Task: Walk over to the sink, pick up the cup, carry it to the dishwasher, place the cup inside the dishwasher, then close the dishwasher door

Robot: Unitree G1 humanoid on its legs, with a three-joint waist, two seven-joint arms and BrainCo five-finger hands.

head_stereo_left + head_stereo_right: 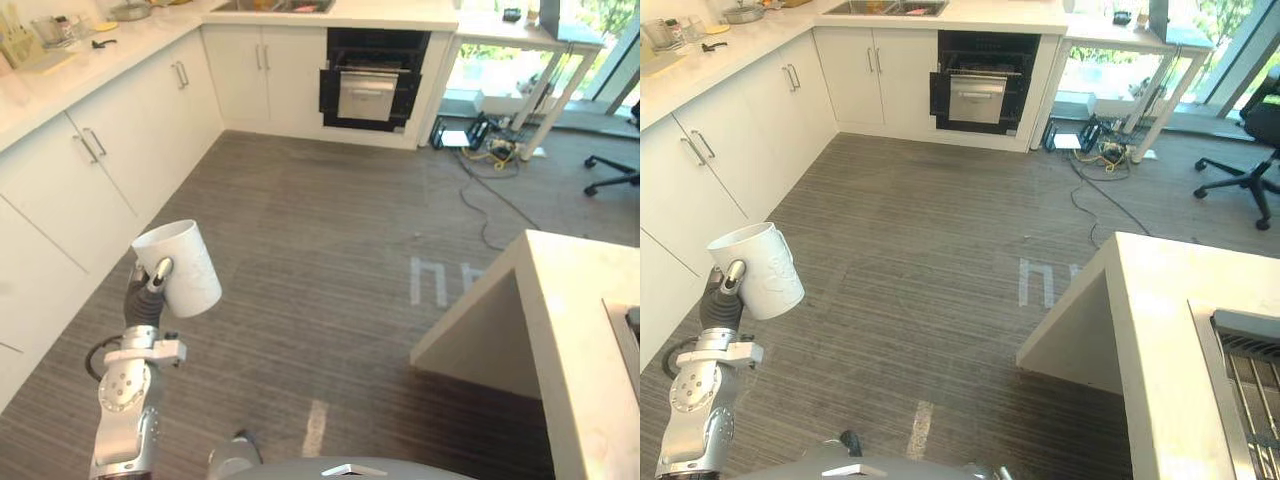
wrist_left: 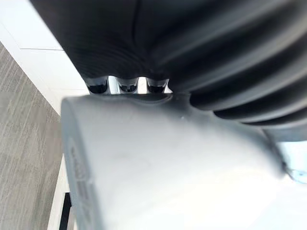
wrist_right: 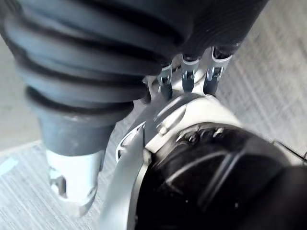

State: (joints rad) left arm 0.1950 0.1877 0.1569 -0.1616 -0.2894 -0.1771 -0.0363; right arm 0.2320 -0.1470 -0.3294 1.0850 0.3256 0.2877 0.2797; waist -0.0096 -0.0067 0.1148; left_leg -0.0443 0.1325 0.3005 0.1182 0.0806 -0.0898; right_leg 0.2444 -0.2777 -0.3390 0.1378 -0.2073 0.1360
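Gripping a white cup (image 1: 185, 265) in the left robot hand (image 1: 157, 275), thumb pressed to the near wall and fingertips (image 2: 127, 86) hooked round the far side. Held mouth-up and slightly tilted, raised clear above the grey striped floor (image 1: 330, 230) and touching nothing else. Flanked on the robot's left by a run of white cabinets (image 1: 110, 150) with bar handles, under a pale desk (image 1: 90, 55) strewn with kitchen items too small to name. Faced, well ahead at the far wall, by the sink (image 1: 272, 5) set in the desk top and, below and to its right, the dark dishwasher (image 1: 368, 90) with a steel panel in its front; cannot tell how far its door stands open. Bordered on the right by the corner of a pale island desk (image 1: 570, 320), with pale tape marks (image 1: 430, 282) on the floor near it. Backed by a white table (image 1: 1140, 40), tangled cables (image 1: 1105, 150) beneath it and a black office chair (image 1: 1250, 150) beside it. Shown close in its own wrist view, the right robot hand (image 3: 188, 76), above the same floor; it is open.
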